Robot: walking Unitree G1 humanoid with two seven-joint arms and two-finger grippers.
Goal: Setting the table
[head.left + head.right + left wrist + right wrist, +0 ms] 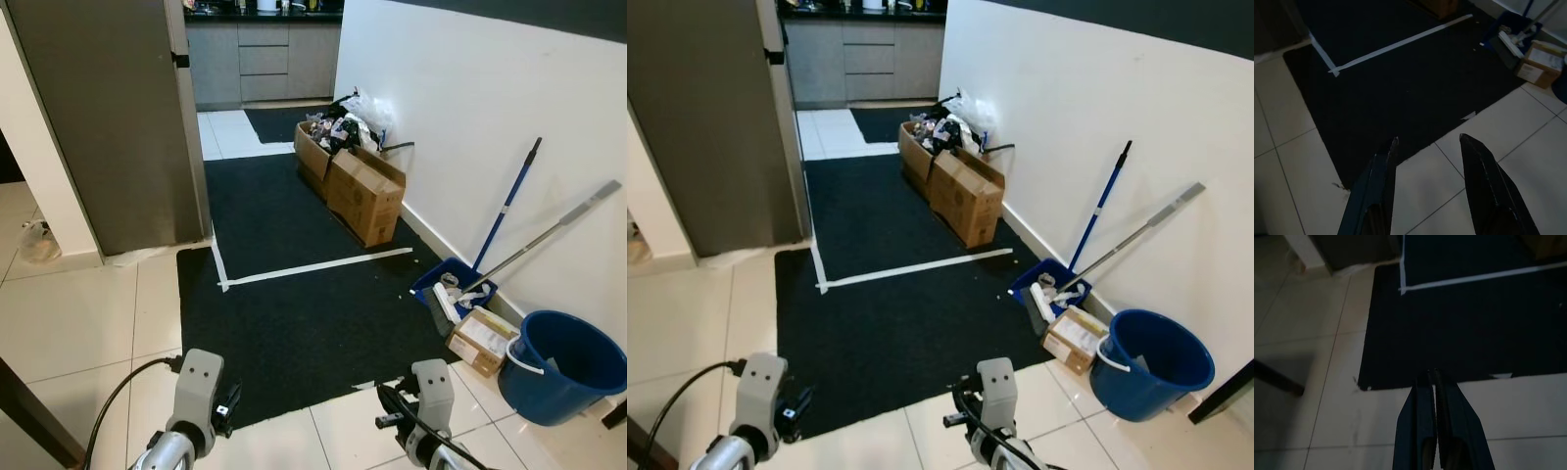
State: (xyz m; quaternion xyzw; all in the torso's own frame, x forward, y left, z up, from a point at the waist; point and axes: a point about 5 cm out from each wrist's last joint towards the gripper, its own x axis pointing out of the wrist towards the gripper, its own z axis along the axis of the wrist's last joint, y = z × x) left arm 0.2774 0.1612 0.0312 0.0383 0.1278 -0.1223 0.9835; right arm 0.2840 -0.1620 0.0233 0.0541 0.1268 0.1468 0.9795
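Standing in a hallway, facing a black mat (294, 294) crossed by white tape (313, 266), with pale floor tiles (69, 323) around it. Both arms held low at the near edge of view. Left hand (1427, 147) hovers over the mat's near edge, fingers (1376, 176) well apart, nothing between them. Right hand (1433, 377) hangs above the tile just short of the mat, fingers (1420, 421) pressed together, gripping nothing.

Noted along the right wall (470, 98): two cardboard boxes (358, 191), the farther one stuffed with bags; a blue dustpan (451, 286) with a brush; a mop handle (509, 206) and a metal pole (549, 235) leaning on the wall; a small carton (482, 340); a blue bucket (568, 364). Grey fridge (108, 117) to the left; kitchen cabinets (260, 59) beyond, with a dark tabletop above them carrying small items too distant to identify.

No tableware anywhere in these views, and of a table only what seems to be a dark wooden leg at the left edge; location of the task's things cannot be told. Judged stage: transit, likely toward the kitchen, nothing yet collected.

Handling advice, as judgement only: plates and glasses likely stiff, smooth, breakable; best taken at the rim or mid-body with a firm, level pinch. Cutlery light and thin; best pinched across the handle.
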